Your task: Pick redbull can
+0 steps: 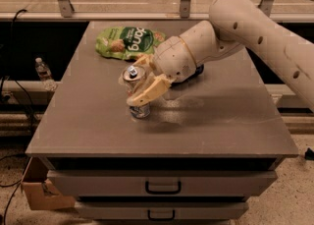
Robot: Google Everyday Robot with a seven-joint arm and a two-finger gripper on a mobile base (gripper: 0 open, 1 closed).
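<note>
My gripper (134,88) was closing on the redbull can (130,81) left of the desk's (221,121) middle, nearer its front edge.

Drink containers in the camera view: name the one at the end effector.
The silver can, upright on the table, with the end effector right against it. The water bottle is off to the left, beyond the table.

Count: 1 redbull can (131,78); 1 gripper (134,87) at it; 1 green snack bag (128,42), 12 o'clock; 1 water bottle (44,73), 9 o'clock; 2 drawers (162,182).
</note>
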